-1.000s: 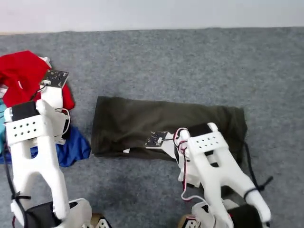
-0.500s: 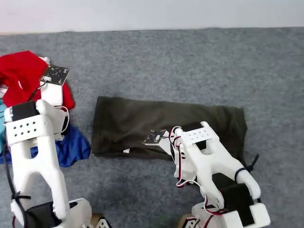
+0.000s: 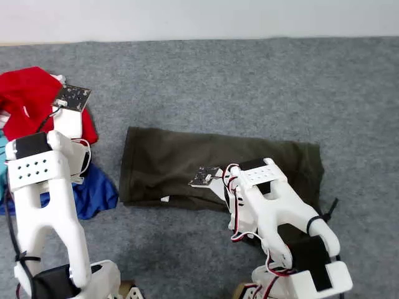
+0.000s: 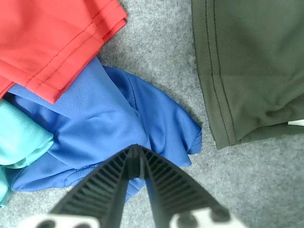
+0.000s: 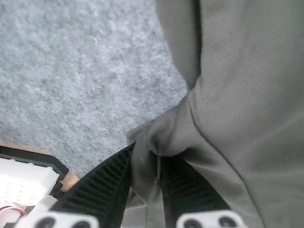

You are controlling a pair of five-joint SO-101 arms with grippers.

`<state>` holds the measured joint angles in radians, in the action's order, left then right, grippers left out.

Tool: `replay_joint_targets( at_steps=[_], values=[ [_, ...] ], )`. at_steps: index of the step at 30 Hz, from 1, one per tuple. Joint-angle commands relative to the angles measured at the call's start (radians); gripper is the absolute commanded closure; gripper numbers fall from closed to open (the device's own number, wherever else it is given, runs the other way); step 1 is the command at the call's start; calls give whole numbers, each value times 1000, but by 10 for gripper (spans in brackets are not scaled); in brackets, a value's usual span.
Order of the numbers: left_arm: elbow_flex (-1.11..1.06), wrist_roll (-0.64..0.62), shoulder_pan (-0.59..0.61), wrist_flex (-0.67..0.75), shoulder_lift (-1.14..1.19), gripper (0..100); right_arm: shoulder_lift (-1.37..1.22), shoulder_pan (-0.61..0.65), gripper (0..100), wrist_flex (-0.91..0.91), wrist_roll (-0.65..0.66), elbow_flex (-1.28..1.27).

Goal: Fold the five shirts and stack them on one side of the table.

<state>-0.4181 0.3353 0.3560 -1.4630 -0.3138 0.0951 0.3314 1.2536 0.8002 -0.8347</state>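
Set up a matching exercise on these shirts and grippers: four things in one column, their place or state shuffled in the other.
Things:
1. red shirt
2. blue shirt
3. olive shirt
4. left gripper

States:
A. shut, holding nothing
B. partly folded into a long strip, with an edge pinched in the right gripper
C. lies over an edge of the blue shirt
D. crumpled, beneath the left gripper's tips

Pairs: 1-C, 2-D, 3-B, 4-A

tbl (image 3: 249, 81): grey felt top | olive shirt (image 3: 181, 162) ctr | red shirt (image 3: 28, 93), blue shirt (image 3: 95, 190), teal shirt (image 4: 19, 142) heaped, left side
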Motion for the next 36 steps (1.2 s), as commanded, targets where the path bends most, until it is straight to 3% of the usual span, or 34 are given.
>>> replay_joint_targets(
  at_steps=[1,25,36],
  values=[
    [7,6,5,8,-37,996,61,7,957,16,-3,-2],
    [10,5,-2,-28,-41,996,194,-67,927,90,-3,155],
    [7,3,-3,-28,-38,996,194,-74,941,30,2,164]
  ],
)
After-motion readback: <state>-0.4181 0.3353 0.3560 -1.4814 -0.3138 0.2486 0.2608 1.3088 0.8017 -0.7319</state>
